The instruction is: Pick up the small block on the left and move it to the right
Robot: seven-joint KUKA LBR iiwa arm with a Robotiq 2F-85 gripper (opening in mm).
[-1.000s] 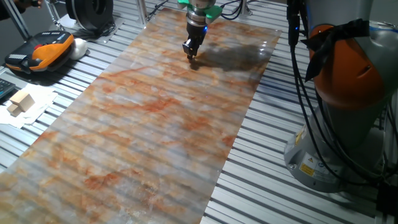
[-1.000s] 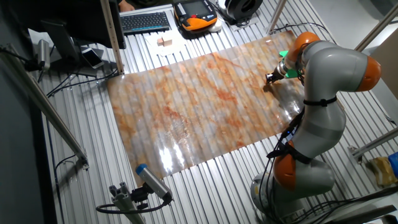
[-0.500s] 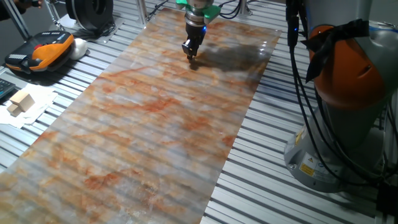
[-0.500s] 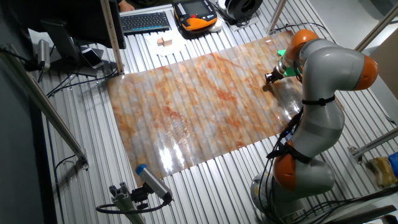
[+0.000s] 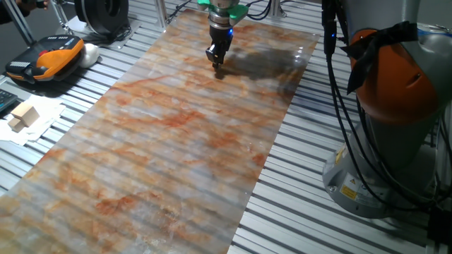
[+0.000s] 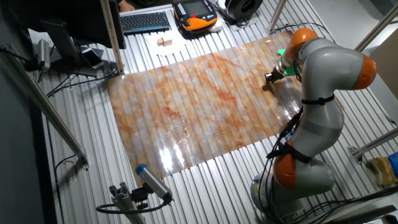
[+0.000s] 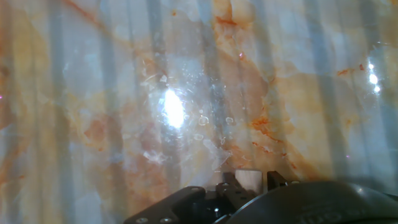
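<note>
Step in hand, as judged: the still hold of the small block at the marbled sheet, ahead of its release. To do it well, the arm should stay still, with no sideways drift until the block is released. A cube this small offers little face to the pads, so any tilt or jolt could squeeze it out. The closing force should be held constant until the release, which should be kept low and smooth.

Gripper: it stands upright at the far end of the sheet, fingertips at or just above the surface; neither fixed view shows whether they touch it. In the hand view a small pale-tan square sits between the 2 dark fingers at the bottom edge, and the fingers stand close in on either side. The gripper therefore appears closed on the block with a narrow gap, roughly the block's own width. Actual pad contact is not resolvable.

Block location: between the fingertips, at the far end of the sheet. In the fixed views it is too small to make out.

Other items: 2 larger pale blocks lie on white paper at the left, well apart from the gripper.
</note>
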